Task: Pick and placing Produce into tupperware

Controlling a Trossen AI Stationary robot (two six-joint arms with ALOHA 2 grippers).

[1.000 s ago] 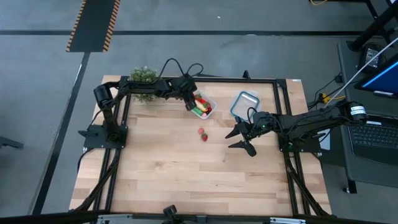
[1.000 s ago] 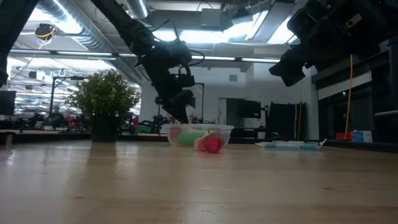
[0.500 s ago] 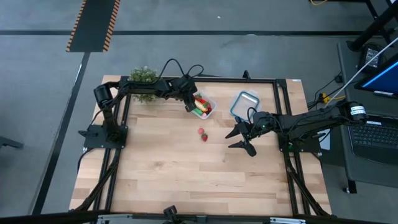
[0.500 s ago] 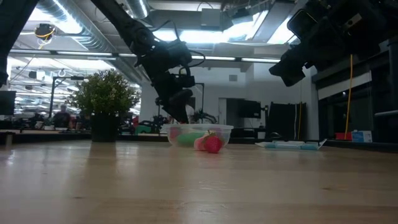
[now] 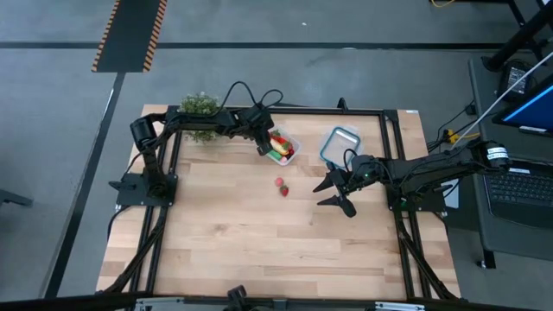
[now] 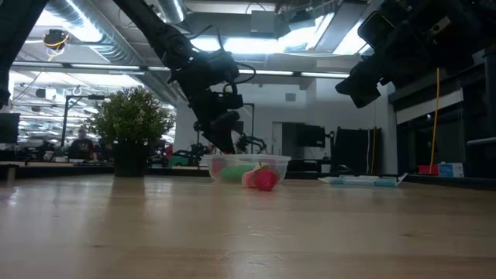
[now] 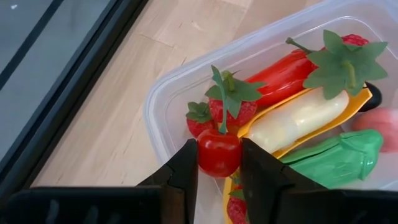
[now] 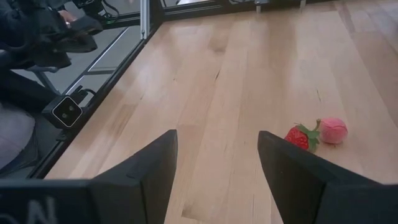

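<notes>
Tupperware (image 7: 163,93), clear, perhaps half full of produce; left gripper (image 7: 219,163) clasps red tomato (image 7: 218,153).

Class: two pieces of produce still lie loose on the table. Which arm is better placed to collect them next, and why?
Right. Its end effector is open and empty beside the strawberry and pink piece; the left end effector holds a tomato over the tupperware.

Setting: robotics lab or open workshop hall. A wooden bench (image 5: 259,233) is sitting on grey concrete floor, with hazard-striped tape (image 5: 130,34) running along the upper left of the high view. A monitor (image 5: 531,108) and keyboard (image 5: 523,186) are standing at right. Exposed ceiling ducts (image 6: 93,39) and strip lights (image 6: 256,45) are showing across the low view's top.
</notes>
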